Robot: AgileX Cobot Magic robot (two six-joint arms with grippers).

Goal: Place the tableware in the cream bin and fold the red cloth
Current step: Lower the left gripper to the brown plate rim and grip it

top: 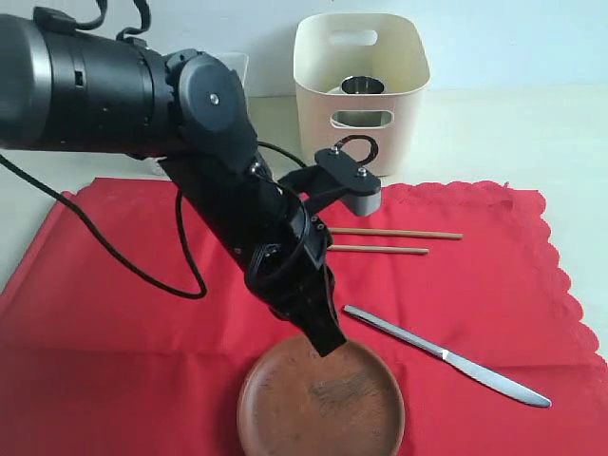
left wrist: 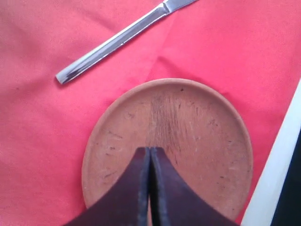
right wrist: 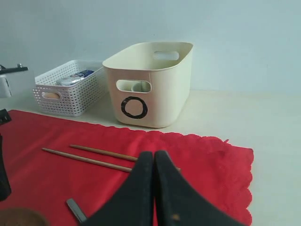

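Note:
The round wooden plate (top: 321,404) (left wrist: 197,136) lies on the red cloth (top: 114,332) near its front edge. My left gripper (top: 328,340) (left wrist: 149,149) is shut and empty, with its tips just over the plate's far rim. The silver knife (top: 446,356) (left wrist: 117,42) lies to the right of the plate. Two chopsticks (top: 394,234) (right wrist: 94,156) lie side by side further back. The cream bin (top: 361,76) (right wrist: 150,84) stands behind the cloth with the steel cup (top: 362,87) inside. My right gripper (right wrist: 153,154) is shut and empty above the cloth. Bowl and spoon are out of view.
A white lattice basket (right wrist: 70,92) holding a blue-white carton (right wrist: 77,77) stands beside the cream bin. The left arm's bulky black body (top: 95,85) spans the left of the exterior view. A pale table edge (left wrist: 277,179) runs close to the plate.

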